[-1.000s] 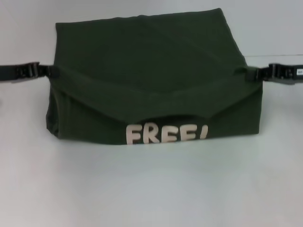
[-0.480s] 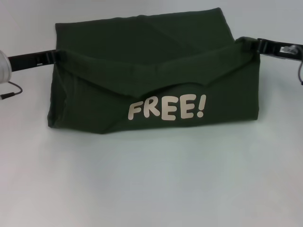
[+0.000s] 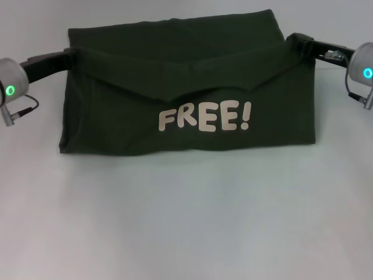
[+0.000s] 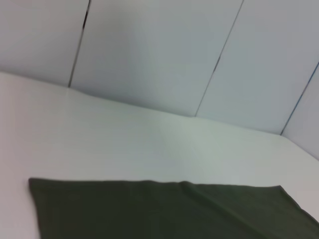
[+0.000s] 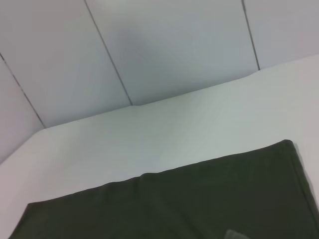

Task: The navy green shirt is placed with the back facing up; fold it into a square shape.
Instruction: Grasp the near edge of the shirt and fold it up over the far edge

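Fabric of the navy green shirt (image 3: 186, 76) is spread across the middle of the white table (image 3: 186, 221), and its near portion is seen lifted and doubled back, so that the front with the cream "FREE!" lettering (image 3: 205, 118) is turned toward the head camera. The raised fold hangs as a broad panel whose upper edge dips in a shallow V at the centre, while its lower edge rests on the table along a nearly straight line. Behind the fold, the plain back of the garment is laid flat toward the far side. The left gripper (image 3: 69, 55) is seen at the upper left corner of the lifted fold, closed narrowly on the cloth there, with its arm reaching in from the left edge of the view and a green light shown on the wrist. The right gripper (image 3: 298, 42) is found at the upper right corner, likewise pinched on the fabric, which is bunched around the fingertips; a blue light is shown on that wrist. Both corners are held at about the same height above the table, well apart from each other. In the left wrist view, only a flat stretch of the shirt (image 4: 169, 209) on the table and a panelled wall (image 4: 159, 50) are shown; the right wrist view gives the same kind of scene.
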{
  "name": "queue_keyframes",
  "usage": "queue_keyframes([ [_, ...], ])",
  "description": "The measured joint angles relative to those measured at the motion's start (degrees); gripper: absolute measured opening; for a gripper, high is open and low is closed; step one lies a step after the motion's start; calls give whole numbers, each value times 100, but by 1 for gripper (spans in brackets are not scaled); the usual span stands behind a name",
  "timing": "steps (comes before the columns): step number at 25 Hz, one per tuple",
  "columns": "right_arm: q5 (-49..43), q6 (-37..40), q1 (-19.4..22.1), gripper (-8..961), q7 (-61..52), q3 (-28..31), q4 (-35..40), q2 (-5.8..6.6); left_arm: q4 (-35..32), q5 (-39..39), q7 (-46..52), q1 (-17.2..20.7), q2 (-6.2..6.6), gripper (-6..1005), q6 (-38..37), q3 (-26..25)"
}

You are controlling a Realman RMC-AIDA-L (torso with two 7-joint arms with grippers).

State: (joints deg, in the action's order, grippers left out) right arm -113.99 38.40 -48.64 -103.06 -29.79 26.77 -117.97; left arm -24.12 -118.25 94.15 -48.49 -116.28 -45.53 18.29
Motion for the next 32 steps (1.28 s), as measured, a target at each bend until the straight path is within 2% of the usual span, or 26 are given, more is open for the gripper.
queue_keyframes([
  [3, 214, -331, -103, 60, 348, -3, -194, -54, 167, 295, -562, -92, -78, 31, 239, -13],
  [4, 370, -586, -180, 60, 628, -3, -304, -109, 194, 342, -653, -104, -96, 32, 288, -17],
  [8, 641, -909, -265, 61, 1023, -3, -461, -150, 354, 785, -1414, -171, -207, 37, 630, -18],
  [16, 1424, -1172, -308, 63, 1812, -32, -693, -155, 512, 1208, -2000, -185, -248, 45, 800, -18],
  [21, 1481, -1201, -328, 64, 1963, -174, -697, -155, 521, 1340, -2219, -221, -349, 51, 984, -61],
  [22, 1485, -1201, -339, 64, 1975, -179, -700, -155, 525, 1584, -2283, -217, -390, 52, 1122, -69],
  [25, 1489, -1225, -369, 65, 1979, -195, -721, -155, 541, 1741, -2310, -193, -407, 55, 1175, -46],
  [26, 1490, -1247, -385, 65, 1979, -202, -731, -155, 555, 1770, -2313, -186, -408, 90, 1180, -33],
  [31, 1493, -1391, -431, 236, 1977, -311, -748, -151, 633, 1783, -2315, -181, -375, 266, 1184, -14],
  [32, 1493, -1418, -434, 316, 1976, -330, -748, -151, 635, 1785, -2315, -181, -374, 295, 1185, -14],
])
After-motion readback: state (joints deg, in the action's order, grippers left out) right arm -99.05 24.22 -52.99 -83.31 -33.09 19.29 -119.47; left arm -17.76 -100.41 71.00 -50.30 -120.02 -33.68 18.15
